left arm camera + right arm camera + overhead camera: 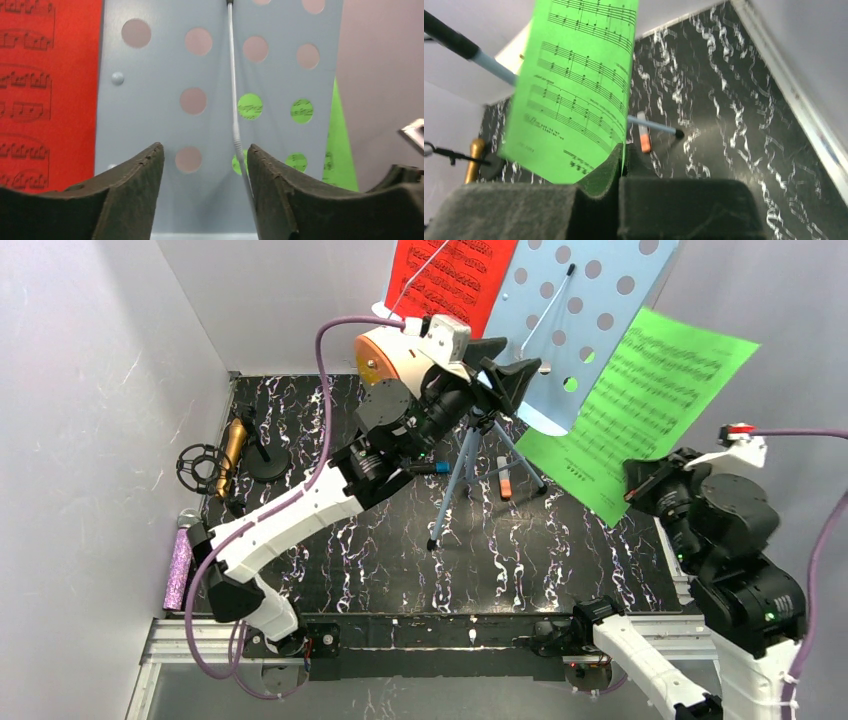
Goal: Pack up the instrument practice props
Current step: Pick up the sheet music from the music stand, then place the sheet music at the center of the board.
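Right wrist view: your right gripper (621, 155) is pinched shut on the green music sheet (574, 85), which hangs behind the pale-blue stand (150, 125). The paper is already free of the stand. Your left gripper (205, 150) gapes empty before it, beside the red sheet (45, 75).

left arm (300, 510) raised | left fingers (130, 200) apart | right arm (740, 580) raised | right fingers (684, 205) pinched shut

You've got the pale-blue perforated stand (150, 100) upright mid-table, red sheet (450, 280) on its left half. The green sheet (640, 400) tilts off its right, corner pinched in the right gripper (620, 167). Far left, the gold mic (232, 455) lies beside a black mic stand (265, 455); purple mic (180, 570) at the left edge.
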You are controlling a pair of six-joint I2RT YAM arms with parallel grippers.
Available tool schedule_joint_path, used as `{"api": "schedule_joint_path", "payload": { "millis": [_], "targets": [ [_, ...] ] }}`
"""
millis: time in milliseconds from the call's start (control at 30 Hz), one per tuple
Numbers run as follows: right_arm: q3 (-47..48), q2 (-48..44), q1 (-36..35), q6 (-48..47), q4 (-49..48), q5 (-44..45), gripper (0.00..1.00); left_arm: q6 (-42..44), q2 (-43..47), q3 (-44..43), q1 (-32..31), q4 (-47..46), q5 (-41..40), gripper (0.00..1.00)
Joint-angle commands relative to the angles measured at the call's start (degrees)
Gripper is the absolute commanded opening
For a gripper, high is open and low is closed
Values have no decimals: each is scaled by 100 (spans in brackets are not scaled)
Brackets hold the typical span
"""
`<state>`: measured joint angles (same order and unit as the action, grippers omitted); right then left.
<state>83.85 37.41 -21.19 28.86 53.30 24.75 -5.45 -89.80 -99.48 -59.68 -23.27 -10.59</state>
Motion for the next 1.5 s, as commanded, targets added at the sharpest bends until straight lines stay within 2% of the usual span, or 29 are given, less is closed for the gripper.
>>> {"api": "schedule_joint_path", "payload": {
  "millis": [0,167,300,467,633,700,833,933,1067,1167,1333,1467],
  "targets": [
    [-385,8,-34,414,246,-568,1,17,773,482,96,432,-210,63],
    [-817,223,-35,454,189,-1382,1,27,1649,1335,97,941,-68,74],
    [-1127,239,-34,473,56,-1691,1,10,2331,2076,97,1342,-130,80],
    [-1392,296,-39,470,-107,-1951,1,130,2812,2846,97,1536,-88,82],
    [-1572,290,-34,480,-188,-2174,1,331,3122,3642,97,1442,560,84],
    [-1652,303,-38,460,-229,-2083,1,461,3209,3932,97,1405,589,84],
    [-1773,526,-39,419,-215,-1869,1,323,3358,4152,97,1754,14,85],
    [-1910,668,-40,446,-235,-1805,1,135,3397,3997,97,2468,-756,86],
    [-2081,847,-35,564,-219,-1854,1,101,3505,4135,97,2897,-714,87],
    [-2190,952,-42,683,-80,-1508,1,-5,3564,4199,97,3224,-1119,88],
    [-2352,1058,-39,893,-66,-882,1,-174,3496,3674,113,4187,-2284,96],
    [-2405,1156,-30,1130,-354,-423,1,40,3408,3334,225,4734,-2849,98]
  ]
}}
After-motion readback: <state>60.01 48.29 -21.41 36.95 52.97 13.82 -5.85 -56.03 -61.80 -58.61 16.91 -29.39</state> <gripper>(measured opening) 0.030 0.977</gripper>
